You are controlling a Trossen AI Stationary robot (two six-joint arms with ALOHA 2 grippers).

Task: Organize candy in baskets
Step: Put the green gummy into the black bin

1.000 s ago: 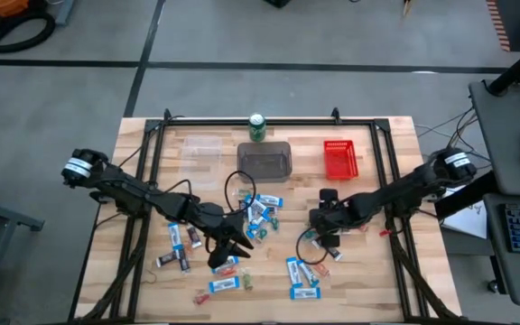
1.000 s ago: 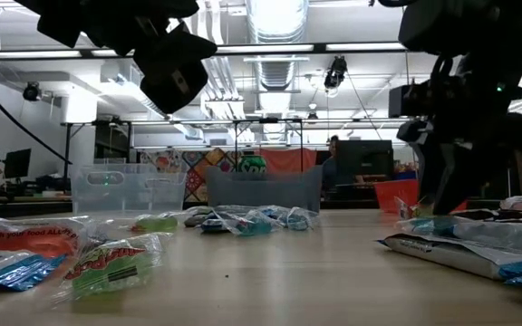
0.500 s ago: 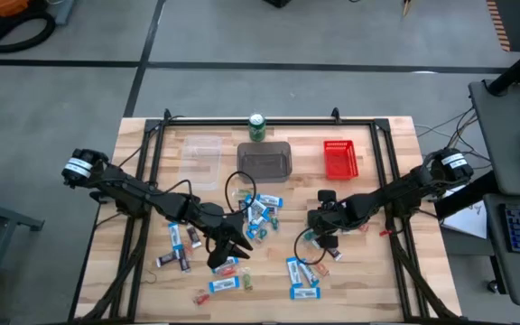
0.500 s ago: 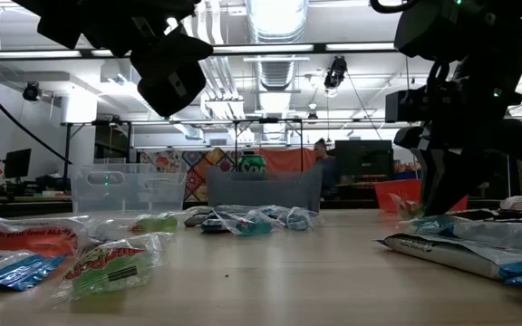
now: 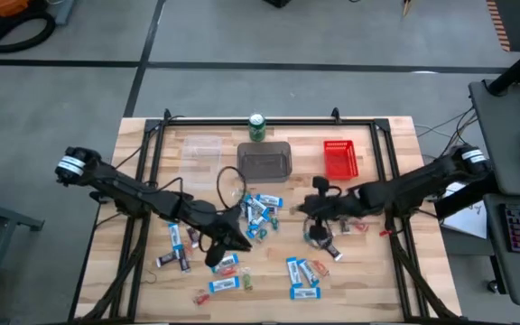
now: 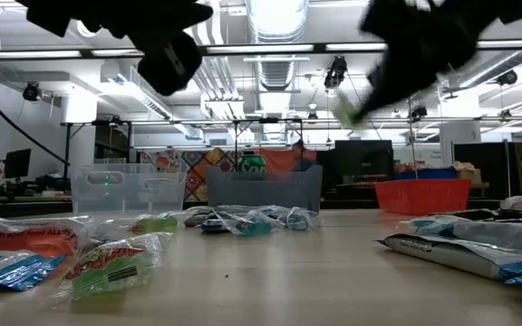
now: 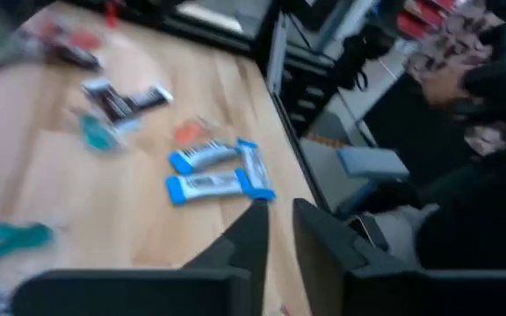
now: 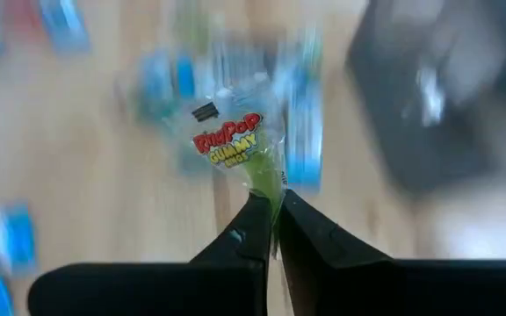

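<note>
My right gripper [image 8: 271, 211] was clenched on a green gummy sweet [image 8: 235, 149], lifted above the table. My left gripper [image 7: 277, 228], nearly closed, held nothing visible. Most candy [image 5: 258, 209] lay loose; the baskets [image 5: 339, 159] looked barely filled.

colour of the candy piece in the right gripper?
Green sweet in a clear wrapper with red and yellow lettering; right wrist view shows it best.

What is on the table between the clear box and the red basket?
The grey bin sits between the clear bin and the red basket, seen from above. The green can stands just behind it.
</note>
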